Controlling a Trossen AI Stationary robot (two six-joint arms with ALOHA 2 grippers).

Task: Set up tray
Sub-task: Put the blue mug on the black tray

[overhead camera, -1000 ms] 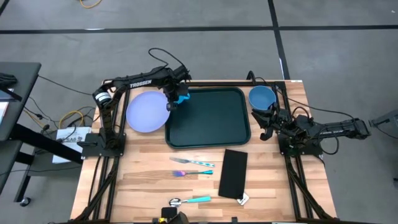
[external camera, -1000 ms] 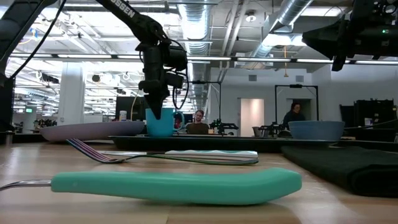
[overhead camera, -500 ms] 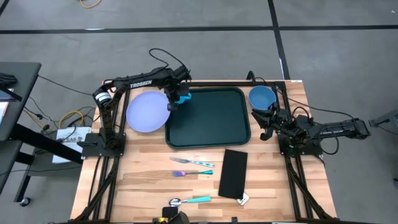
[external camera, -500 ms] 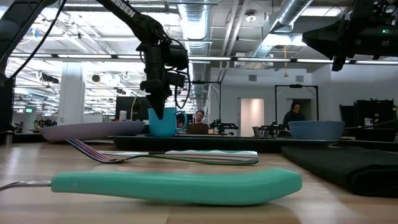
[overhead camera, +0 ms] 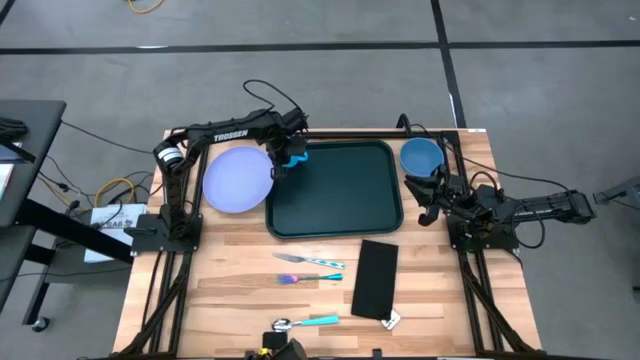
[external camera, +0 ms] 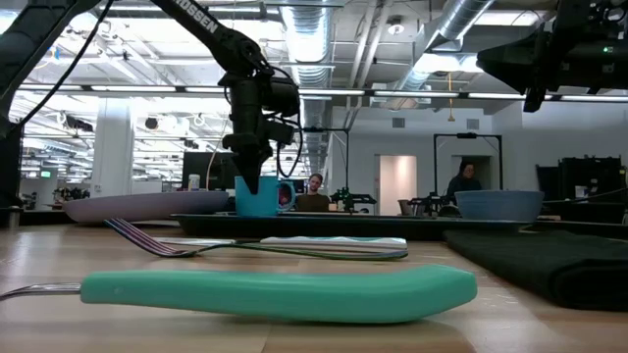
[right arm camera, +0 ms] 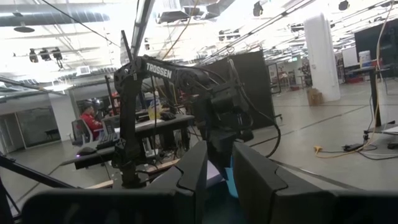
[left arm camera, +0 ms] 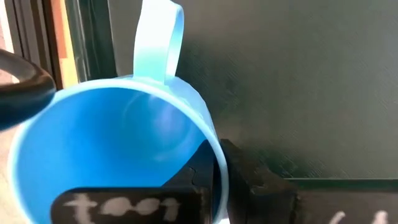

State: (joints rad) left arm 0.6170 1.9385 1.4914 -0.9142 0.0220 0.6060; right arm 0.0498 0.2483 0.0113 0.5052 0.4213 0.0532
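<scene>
**A:** Left gripper (overhead camera: 283, 157) has the blue mug (overhead camera: 291, 157) pinched by its rim, one finger inside the cup and one outside. You can see that plainly from the left wrist camera, fingers pressed together on the wall of the mug (left arm camera: 118, 149).

**B:** And it's shifted in the last second. In the low view the mug (external camera: 259, 195) has slid a touch to the right and its handle now shows on the right side, where a moment ago it was hidden. It looks carried in over the tray's far-left corner and turned a little.

**A:** So the mug is about placed, I'd say. It sits level with the tray rim, though I can't tell if it's touching down yet.

**B:** The tray (overhead camera: 340, 215) itself hasn't budged. Dark green, centre of the table toward the far edge, between the lilac plate (overhead camera: 237, 180) on the left and the blue bowl (overhead camera: 421, 156) on the right.

**A:** Its long axis runs left to right, square with the table edges.

**B:** Right gripper (overhead camera: 428, 200) waits just near of the bowl, fingers slightly parted, holding nothing I can see.

**A:** Cutlery and the black napkin (overhead camera: 375, 277) lie on the near side, not yet on the tray.
</scene>
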